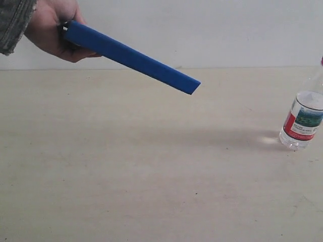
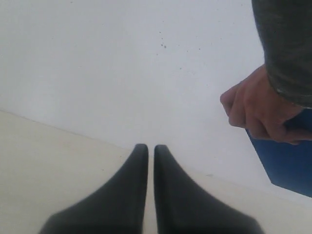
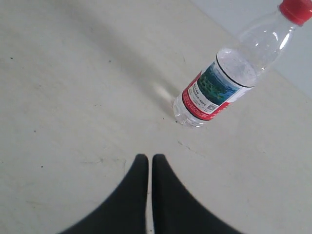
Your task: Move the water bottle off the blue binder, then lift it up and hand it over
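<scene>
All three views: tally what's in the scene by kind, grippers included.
water bottle: 1
blue binder: 1
person's hand: 1
grippers: 2 (left gripper, right gripper)
Total: 5
</scene>
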